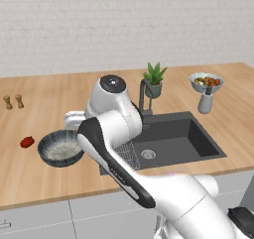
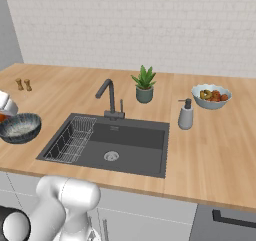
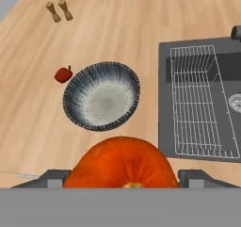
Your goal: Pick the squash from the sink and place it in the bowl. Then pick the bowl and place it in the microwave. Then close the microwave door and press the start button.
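Your gripper (image 3: 123,181) held the squash (image 3: 122,162) pinched between wide-spread jaws — the orange-red vegetable sat squarely between the two dark finger tips (image 3: 52,178) in the hand view, lifted above the wooden counter (image 3: 122,28). Just beyond the squash lay the bowl (image 3: 102,96), upright on the counter, its speckled whitish inside bare. You had it immediately left of the sink (image 3: 200,103), near but apart from the basin's edge. A small dark red pepper-like item (image 3: 63,74) rested just beside the bowl's left rim, and two little wooden shakers (image 3: 59,11) stood close together, farther back on the counter. In the sink the wire rack (image 2: 71,138) filled the left part, the round drain (image 2: 111,156) to its right — the dark faucet (image 2: 109,99) rose behind the basin. A potted plant (image 2: 144,85) stood behind the sink; a soap dispenser (image 2: 186,114) and a pale fruit bowl (image 2: 211,96) stood on the far right.
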